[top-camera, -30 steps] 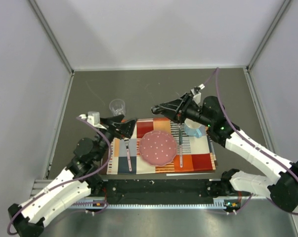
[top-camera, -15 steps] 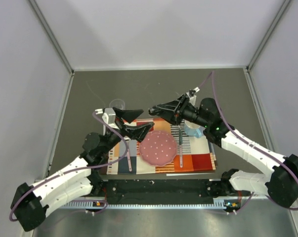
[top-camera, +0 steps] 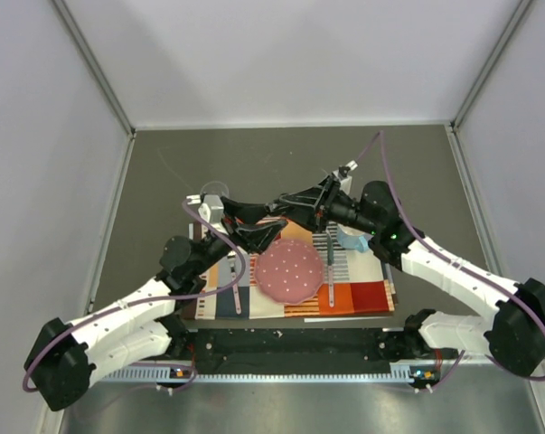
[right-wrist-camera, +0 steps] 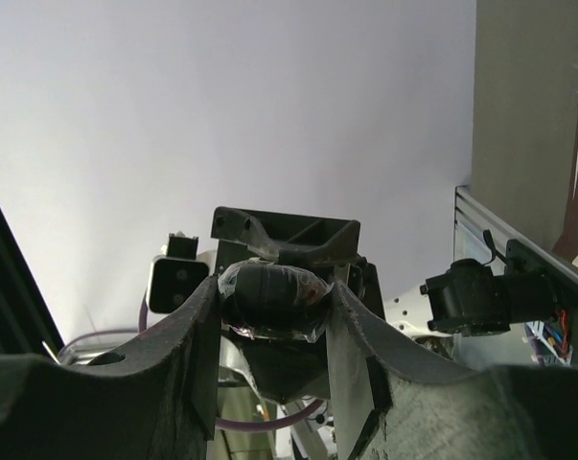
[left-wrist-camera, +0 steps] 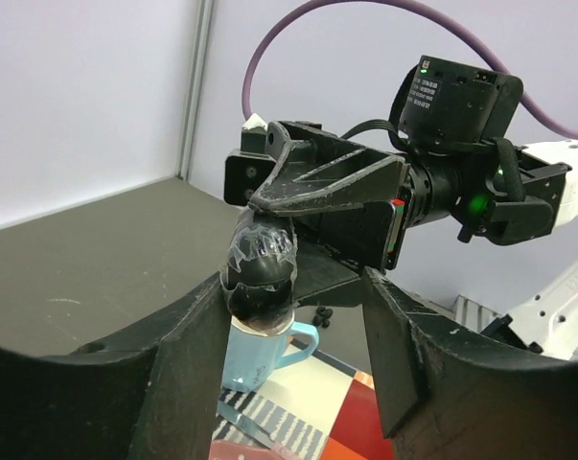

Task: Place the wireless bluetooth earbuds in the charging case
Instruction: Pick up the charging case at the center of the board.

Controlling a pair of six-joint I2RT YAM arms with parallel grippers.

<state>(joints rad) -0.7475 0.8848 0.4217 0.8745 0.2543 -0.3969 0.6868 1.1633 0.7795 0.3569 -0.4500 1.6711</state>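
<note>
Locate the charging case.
The charging case is clamped in the right gripper, over the placemat's far edge at the top view's centre, facing the left gripper.

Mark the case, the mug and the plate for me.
case [right-wrist-camera: 269, 297], right wrist view, on its dark rounded body.
mug [left-wrist-camera: 255, 356], left wrist view, on its blue wall.
plate [top-camera: 290, 273], top view, on its pink middle.

The charging case [left-wrist-camera: 260, 280] looks glossy (crinkly, plastic-wrapped).
</note>
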